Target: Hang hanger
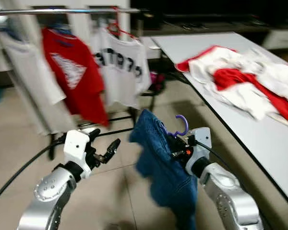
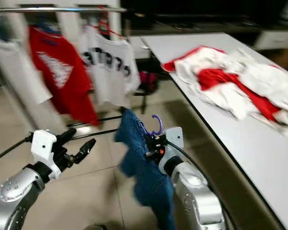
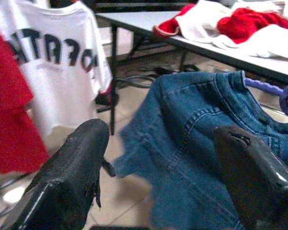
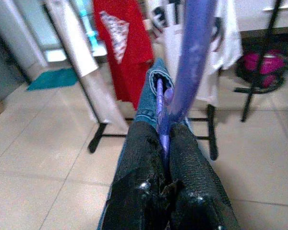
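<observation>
Two silver arms reach forward over a pale tiled floor (image 1: 110, 191). Right gripper (image 4: 164, 143): its two rough, pebbled black fingers are clenched on the thin purple plastic hanger (image 4: 192, 57), whose curved hook (image 1: 181, 125) rises above the wrist. A blue denim garment (image 1: 165, 172) with stitched seams and a folded collar drapes from this hanger, hanging in heavy folds in front of the right arm and hiding most of the hanger's bar; its lower edge is cut off by the frame. Left gripper (image 1: 105, 152): released, its matte black fingers spread apart and empty, pointed toward the denim beside it. Behind, a straight metal clothes rail (image 1: 62, 10) carries a red T-shirt with a pale triangular print (image 1: 74, 72), a white T-shirt with dark lettering (image 1: 120, 67) and a plain white garment (image 1: 24, 72); motion blur softens all three, and the lettering cannot be read. The rail's dark footed base stands on the tiles. To the robot's right, a long white flat-topped desk (image 1: 259, 143) bears a crumpled heap of red and white cloth (image 1: 245, 81), its separate pieces hard to tell apart. A magenta object (image 4: 261, 67) near the rack's leg is too blurred to identify.
</observation>
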Controlling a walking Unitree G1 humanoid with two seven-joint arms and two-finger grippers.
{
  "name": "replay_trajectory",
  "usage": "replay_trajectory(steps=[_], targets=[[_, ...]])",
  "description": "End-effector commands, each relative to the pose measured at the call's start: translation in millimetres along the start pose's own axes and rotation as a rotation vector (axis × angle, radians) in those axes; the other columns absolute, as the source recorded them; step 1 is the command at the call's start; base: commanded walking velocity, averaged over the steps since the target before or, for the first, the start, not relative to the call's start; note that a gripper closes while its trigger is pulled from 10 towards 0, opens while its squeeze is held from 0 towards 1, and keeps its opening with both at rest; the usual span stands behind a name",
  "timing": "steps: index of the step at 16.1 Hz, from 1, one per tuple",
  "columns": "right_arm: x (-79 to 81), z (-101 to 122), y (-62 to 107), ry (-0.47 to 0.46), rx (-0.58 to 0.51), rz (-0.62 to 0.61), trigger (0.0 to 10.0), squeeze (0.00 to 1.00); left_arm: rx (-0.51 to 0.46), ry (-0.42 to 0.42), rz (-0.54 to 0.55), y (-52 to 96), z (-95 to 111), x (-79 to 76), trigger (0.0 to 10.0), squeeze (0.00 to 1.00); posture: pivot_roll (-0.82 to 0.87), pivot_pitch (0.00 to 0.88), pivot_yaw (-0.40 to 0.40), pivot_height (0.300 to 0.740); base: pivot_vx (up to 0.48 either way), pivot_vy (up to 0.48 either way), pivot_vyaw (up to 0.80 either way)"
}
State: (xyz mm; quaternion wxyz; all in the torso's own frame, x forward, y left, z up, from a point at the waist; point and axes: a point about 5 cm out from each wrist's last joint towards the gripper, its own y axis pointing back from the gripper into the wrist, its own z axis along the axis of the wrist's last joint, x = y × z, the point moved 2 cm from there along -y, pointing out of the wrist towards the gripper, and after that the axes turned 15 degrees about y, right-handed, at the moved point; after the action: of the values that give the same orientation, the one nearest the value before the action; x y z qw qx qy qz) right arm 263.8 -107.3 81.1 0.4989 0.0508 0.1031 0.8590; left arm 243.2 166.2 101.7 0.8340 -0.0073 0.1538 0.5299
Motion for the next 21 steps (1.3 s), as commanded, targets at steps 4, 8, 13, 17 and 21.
replay_trajectory(steps=[4,8,13,17,21], targets=[[-0.2,12,-0.1,-0.010,-0.064,0.026,10.0,0.00,-0.031,0.069,-0.013,1.8,2,-3.5,10.0,0.00,0.03,0.000,-0.046,0.740,0.000,0.360,0.32],[1.2,18,-0.4,0.013,-0.080,0.062,10.0,0.00,-0.076,0.047,-0.017,3.6,11,0.5,10.0,1.00,0.03,0.000,-0.045,0.740,0.000,0.120,0.00],[4.8,46,-7.4,0.097,-0.153,0.100,10.0,0.00,-0.005,0.093,-0.202,-18.4,18,-20.2,10.0,1.00,0.02,0.000,-0.047,0.740,0.000,0.000,0.00],[9.4,52,-9.1,0.139,-0.174,0.142,10.0,0.00,0.045,0.055,-0.201,-32.7,12,-20.3,10.0,0.84,0.01,0.000,-0.053,0.740,0.000,0.000,0.00],[16.0,64,-7.7,0.175,-0.219,0.219,10.0,0.00,0.064,0.006,-0.268,-42.8,17,-20.1,10.0,0.00,0.00,0.000,-0.045,0.740,0.000,0.000,0.00]])
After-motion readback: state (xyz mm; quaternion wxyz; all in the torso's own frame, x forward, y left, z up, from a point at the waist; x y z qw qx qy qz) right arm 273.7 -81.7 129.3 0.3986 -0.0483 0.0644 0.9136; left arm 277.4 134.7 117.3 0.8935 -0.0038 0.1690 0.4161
